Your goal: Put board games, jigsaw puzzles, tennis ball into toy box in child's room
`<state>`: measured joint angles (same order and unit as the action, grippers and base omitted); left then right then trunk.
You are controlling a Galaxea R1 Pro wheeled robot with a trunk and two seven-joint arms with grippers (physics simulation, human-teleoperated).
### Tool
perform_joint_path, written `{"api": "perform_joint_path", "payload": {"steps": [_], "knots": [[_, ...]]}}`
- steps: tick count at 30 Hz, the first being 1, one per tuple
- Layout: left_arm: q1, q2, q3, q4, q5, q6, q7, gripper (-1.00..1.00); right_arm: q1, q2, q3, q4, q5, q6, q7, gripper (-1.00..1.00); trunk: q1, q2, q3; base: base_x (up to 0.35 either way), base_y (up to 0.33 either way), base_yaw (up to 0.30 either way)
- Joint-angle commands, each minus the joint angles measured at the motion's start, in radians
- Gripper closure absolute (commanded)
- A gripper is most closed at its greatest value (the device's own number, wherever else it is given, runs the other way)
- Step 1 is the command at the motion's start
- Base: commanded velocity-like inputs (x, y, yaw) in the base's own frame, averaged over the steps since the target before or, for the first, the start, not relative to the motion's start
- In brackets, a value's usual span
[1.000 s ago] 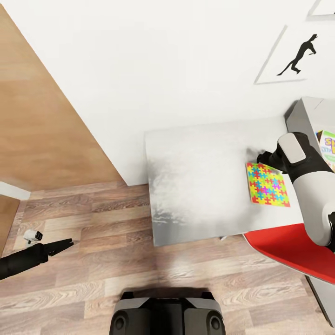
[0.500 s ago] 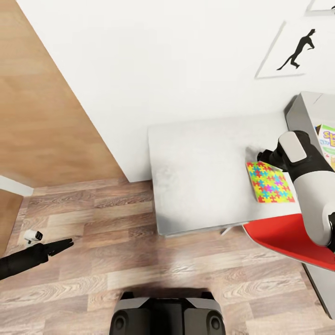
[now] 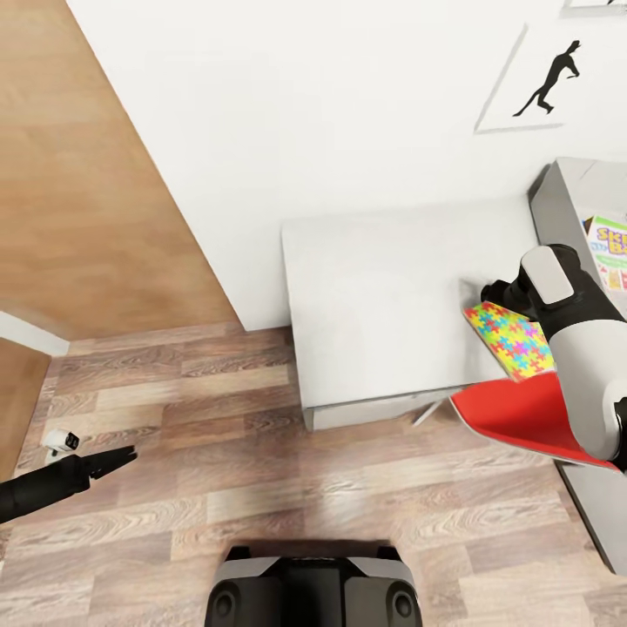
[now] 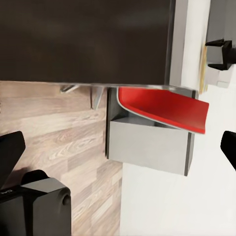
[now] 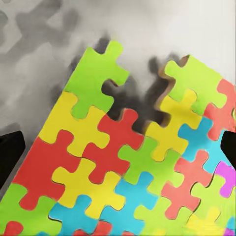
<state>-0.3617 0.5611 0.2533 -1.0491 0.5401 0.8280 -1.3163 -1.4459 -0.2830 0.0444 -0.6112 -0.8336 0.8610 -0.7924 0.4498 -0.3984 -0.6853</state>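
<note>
Hovering our right gripper [image 3: 493,291], fingers apart, at the jigsaw puzzle's [image 3: 514,338] ten-o'clock corner, we are risking scattering pieces.

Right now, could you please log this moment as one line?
right gripper: at jigsaw puzzle edge, grasp unclear | puzzle: on table | left gripper: empty, above floor

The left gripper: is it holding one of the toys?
No. In the head view the left gripper hangs over bare wood floor, with nothing between its fingers.

table [image 3: 374,287] bare leftward, red chair [image 3: 514,418] crowding edge
</note>
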Motion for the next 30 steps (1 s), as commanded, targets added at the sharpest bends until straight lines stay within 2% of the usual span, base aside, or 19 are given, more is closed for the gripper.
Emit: {"api": "perform_joint_path", "payload": {"steps": [1, 30], "knots": [[0.0, 0.0, 0.001, 0.0, 0.003, 0.01, -0.001, -1.0, -0.001, -0.001, 0.005, -0.001, -0.01, 0.003, -0.009, -1.0, 0.0, -0.002, -0.001, -0.154, 0.055, 0.0], [0.0, 0.0, 0.003, 0.0, 0.003, 0.01, -0.001, -1.0, -0.001, -0.002, 0.006, -0.001, -0.01, 0.003, -0.008, -1.0, 0.0, -0.002, -0.001, -0.056, 0.024, 0.0]]}}
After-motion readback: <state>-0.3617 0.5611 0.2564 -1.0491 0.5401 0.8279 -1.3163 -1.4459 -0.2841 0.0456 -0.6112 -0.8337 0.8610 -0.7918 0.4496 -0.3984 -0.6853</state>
